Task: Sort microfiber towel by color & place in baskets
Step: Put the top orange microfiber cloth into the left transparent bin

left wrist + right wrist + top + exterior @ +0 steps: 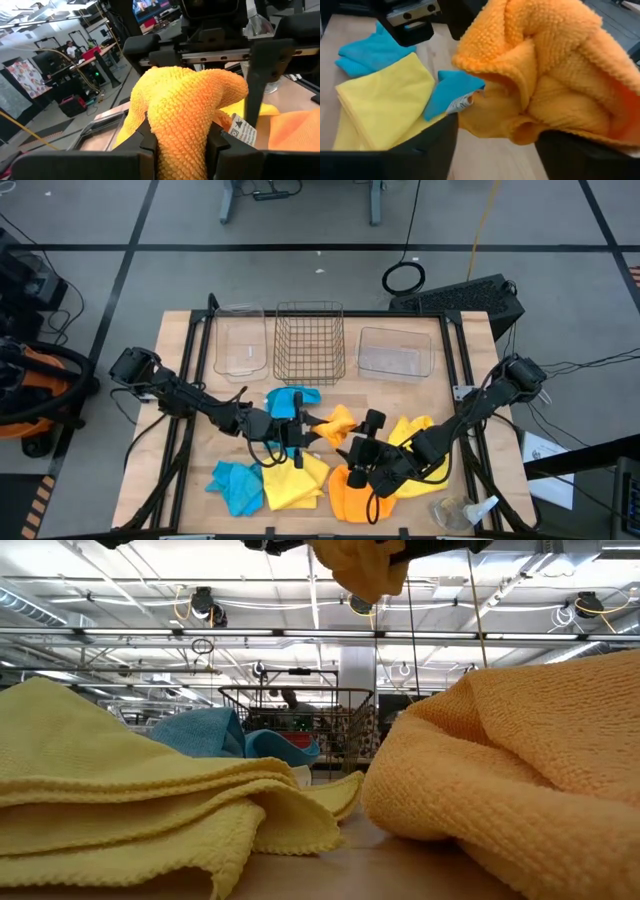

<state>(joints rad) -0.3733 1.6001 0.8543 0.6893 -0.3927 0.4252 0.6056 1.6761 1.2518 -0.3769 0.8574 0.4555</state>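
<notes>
- My left pincer (pixel 300 430), centre of the high view, is clamped on an orange microfiber towel (pixel 190 100); the left wrist view shows both dark fingers (pixel 148 142) pressed into the cloth, which is lifted off the surface (pixel 180 340).
- My right pincer (pixel 362 442), just right of centre, faces the left one. The same orange towel fills the space between its fingers in the right wrist view, but I cannot tell whether they are closed on it or standing apart around it.
- Risk 1: if both pincers pull on this one towel, it stretches or slips from the weaker grip and drops back onto the pile.
- Risk 2: a blue towel (pixel 452 90) with a white tag lies just beside the orange cloth in the right wrist view; a closing stroke down at the table could catch it, and two colours would travel together.
- Risk 3: the pincers are very near each other, so a small misjudged move could knock the fingers together.
- The baskets are all empty along the upper edge of the surface: a clear tub (pixel 239 340) at left, a wire-mesh basket (pixel 310 340) in the middle, a second clear tub (pixel 394 352) at right. A hanging corner could snag the mesh rim.
- Yellow towels (pixel 290 480) and a second orange one (pixel 345 495) lie unsorted at lower centre.
</notes>
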